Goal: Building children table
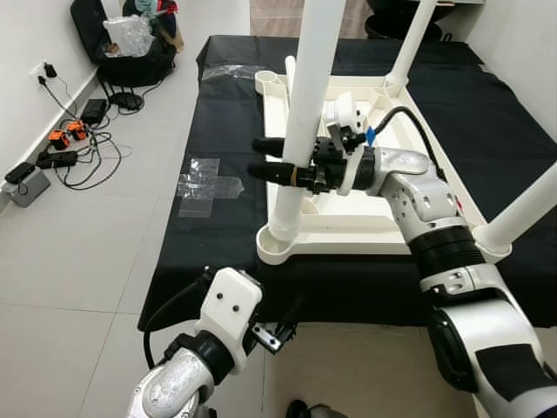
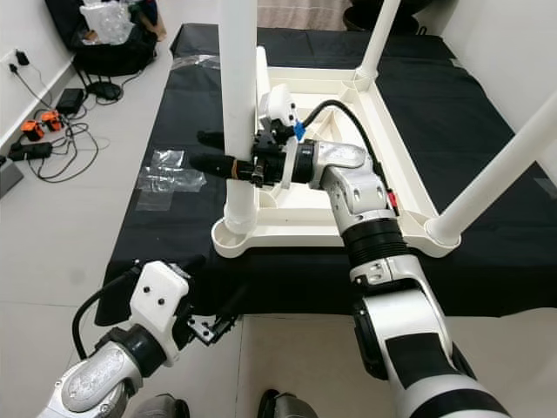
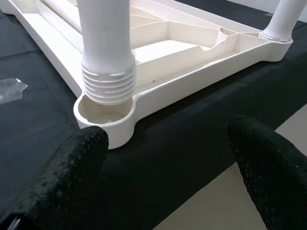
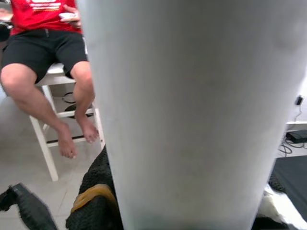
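The right gripper pinches the tall white plastic table leg between its black fingers, the leg's ribbed end sitting at the round corner socket of the upturned white plastic tabletop on the black-covered platform. The left gripper hangs spread below the platform's edge. A seated person shows beyond.

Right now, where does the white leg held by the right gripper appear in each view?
Left eye view: leg upright at center, right gripper around it.
Right eye view: upper center-left.
Left wrist view: its ribbed end over the corner socket.
Right wrist view: a broad white column.
Shared landmark: that socket.
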`<state>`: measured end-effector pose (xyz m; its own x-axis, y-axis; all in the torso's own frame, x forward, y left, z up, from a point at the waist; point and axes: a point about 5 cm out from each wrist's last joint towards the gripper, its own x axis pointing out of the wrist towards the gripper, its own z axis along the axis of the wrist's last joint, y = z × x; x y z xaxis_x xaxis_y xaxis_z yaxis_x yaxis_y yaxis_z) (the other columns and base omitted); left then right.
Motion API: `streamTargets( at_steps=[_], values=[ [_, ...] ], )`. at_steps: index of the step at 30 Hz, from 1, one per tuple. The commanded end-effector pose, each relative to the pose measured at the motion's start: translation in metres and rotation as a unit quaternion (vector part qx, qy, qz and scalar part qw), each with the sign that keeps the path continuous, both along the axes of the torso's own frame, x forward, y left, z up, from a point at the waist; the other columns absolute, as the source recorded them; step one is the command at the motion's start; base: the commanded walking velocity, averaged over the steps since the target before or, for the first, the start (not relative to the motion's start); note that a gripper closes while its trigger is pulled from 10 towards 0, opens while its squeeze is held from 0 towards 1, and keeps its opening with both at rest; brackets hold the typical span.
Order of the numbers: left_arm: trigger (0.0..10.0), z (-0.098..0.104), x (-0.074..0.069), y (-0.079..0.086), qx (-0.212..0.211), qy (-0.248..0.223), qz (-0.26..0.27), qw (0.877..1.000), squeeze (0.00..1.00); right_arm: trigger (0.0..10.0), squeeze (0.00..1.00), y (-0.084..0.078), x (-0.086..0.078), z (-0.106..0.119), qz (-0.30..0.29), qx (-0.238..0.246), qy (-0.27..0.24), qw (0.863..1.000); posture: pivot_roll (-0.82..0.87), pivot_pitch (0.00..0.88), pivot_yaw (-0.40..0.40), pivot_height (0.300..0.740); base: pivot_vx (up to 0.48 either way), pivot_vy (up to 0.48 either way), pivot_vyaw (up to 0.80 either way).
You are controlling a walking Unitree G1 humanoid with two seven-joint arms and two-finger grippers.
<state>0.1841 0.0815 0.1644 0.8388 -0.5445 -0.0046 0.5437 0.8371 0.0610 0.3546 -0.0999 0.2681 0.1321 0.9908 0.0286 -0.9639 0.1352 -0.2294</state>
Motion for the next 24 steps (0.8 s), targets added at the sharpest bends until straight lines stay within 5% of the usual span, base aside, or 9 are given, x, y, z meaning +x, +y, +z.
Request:
streamTargets(
  at_steps=[1,24],
  values=[
    [10.0,-0.002,-0.002,0.0,-0.005,0.008,0.0,1.0,0.0,10.0,0.0,-0.001,-0.003,-0.003,0.015,-0.006,0.001,1.0,0.09,0.121,-0.074,0.74,0.0,0.0,0.0],
    [10.0,-0.004,-0.006,-0.001,-0.007,0.011,-0.004,1.0,0.0,10.0,0.0,0.02,-0.015,-0.005,0.045,0.0,0.007,0.999,0.09,0.115,-0.073,0.74,0.0,0.0,0.0]
  ],
)
